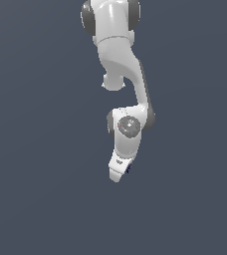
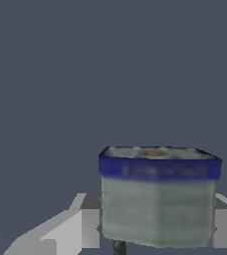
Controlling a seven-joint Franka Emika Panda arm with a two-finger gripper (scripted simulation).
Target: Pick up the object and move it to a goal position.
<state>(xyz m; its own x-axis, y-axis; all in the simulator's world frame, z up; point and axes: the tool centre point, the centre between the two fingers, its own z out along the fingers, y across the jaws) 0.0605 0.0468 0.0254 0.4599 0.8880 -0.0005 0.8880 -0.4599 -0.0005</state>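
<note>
One stubby blue-rimmed object [image 2: 158, 199] fills the tool [image 2: 155, 224].

The arm [image 1: 120, 60] is glossy white with rounded, smooth shells and dark grey bands at its joints. A round grey cap with a pale centre marks the wrist joint [image 1: 129, 126]. The gripper [image 1: 117, 172] is white, its fingers [image 2: 65, 231] pale grey and blocky.

No legible text on the object [image 2: 158, 199].
</note>
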